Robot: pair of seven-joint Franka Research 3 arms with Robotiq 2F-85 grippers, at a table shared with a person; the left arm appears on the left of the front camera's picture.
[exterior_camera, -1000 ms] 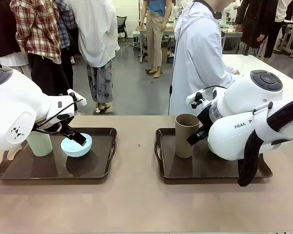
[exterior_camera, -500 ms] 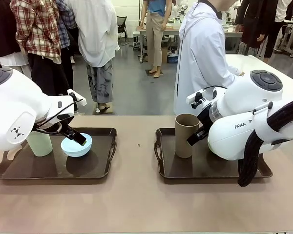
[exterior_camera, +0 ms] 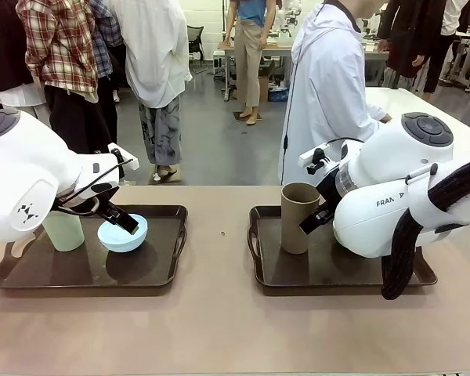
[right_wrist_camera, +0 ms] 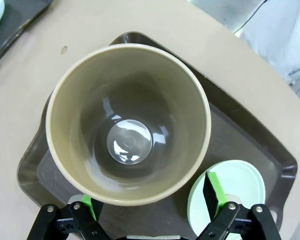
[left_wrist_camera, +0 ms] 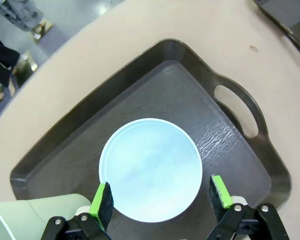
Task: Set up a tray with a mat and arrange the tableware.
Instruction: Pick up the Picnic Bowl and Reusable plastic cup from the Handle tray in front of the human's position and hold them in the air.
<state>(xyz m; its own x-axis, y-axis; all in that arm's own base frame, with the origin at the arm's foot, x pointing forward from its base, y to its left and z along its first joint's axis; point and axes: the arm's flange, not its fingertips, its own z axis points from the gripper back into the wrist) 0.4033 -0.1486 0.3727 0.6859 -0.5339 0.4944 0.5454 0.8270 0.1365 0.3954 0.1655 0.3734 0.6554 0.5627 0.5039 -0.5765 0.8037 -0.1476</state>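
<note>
Nothing on the table (exterior_camera: 219, 329) is changed: left end effector (left_wrist_camera: 161, 199), around the light blue bowl (left_wrist_camera: 150, 167), and right end effector (right_wrist_camera: 149, 198) are kept released; grasping is judged pending.

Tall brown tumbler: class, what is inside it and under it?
The tall brown tumbler is empty; its glossy floor shows bare. It stands on the dark brown tray, whose surface beneath its base is hidden.
</note>
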